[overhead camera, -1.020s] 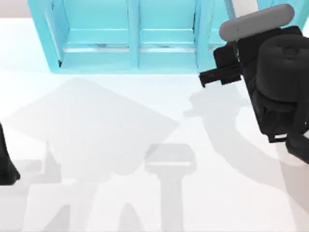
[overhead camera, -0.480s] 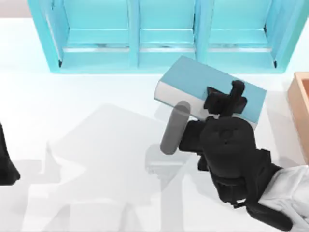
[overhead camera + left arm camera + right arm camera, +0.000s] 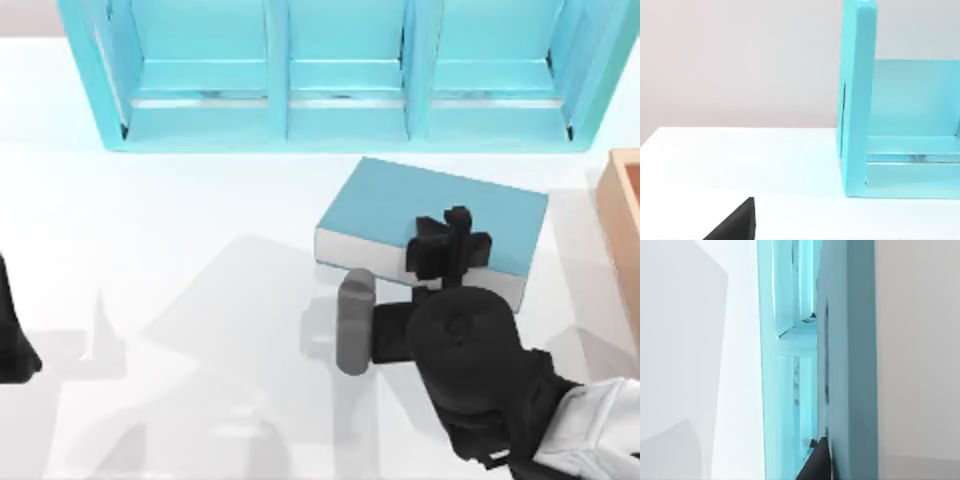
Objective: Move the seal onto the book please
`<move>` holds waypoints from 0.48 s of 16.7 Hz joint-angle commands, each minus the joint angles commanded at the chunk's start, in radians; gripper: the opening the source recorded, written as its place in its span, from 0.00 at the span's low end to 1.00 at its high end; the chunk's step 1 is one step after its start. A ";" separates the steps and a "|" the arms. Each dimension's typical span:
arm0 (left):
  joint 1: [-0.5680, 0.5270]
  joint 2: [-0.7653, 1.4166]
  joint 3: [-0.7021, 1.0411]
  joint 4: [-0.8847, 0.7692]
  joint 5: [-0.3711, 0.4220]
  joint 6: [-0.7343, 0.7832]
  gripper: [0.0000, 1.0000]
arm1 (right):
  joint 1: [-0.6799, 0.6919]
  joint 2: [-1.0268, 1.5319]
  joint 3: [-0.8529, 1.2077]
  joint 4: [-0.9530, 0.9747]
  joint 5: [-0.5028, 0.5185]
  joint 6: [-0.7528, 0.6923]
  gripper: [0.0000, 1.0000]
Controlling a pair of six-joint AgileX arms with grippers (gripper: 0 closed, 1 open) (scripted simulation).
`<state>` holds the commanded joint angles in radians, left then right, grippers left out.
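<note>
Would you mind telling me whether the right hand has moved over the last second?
Yes. The right hand swung from beside the turquoise shelf toward the table's near edge, and now hangs over the book.

Turquoise shelf unit [image 3: 900, 125] stands on the white table [image 3: 740, 160], end panel facing, dark gripper tip [image 3: 737, 222] near the table.

We see bright, even light on the white table [image 3: 180, 200]. Soft grey shadows with blurred edges lie on it in front of the turquoise shelf unit [image 3: 340, 75], toward the near edge. A pale streak of glare runs along the shelf unit's floor. In the right wrist view, the shelf unit [image 3: 790, 365] looks blurred.
</note>
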<state>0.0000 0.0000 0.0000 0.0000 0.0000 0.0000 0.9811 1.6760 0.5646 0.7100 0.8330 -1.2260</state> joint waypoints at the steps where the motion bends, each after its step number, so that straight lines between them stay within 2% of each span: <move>1: 0.000 0.000 0.000 0.000 0.000 0.000 1.00 | 0.000 0.000 0.000 0.000 0.000 0.000 0.00; 8: 0.000 0.000 0.000 0.000 0.000 0.000 1.00 | 0.015 -0.014 -0.009 -0.011 0.013 0.008 0.00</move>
<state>0.0000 0.0000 0.0000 0.0000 0.0000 0.0000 0.9959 1.6624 0.5559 0.6988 0.8464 -1.2175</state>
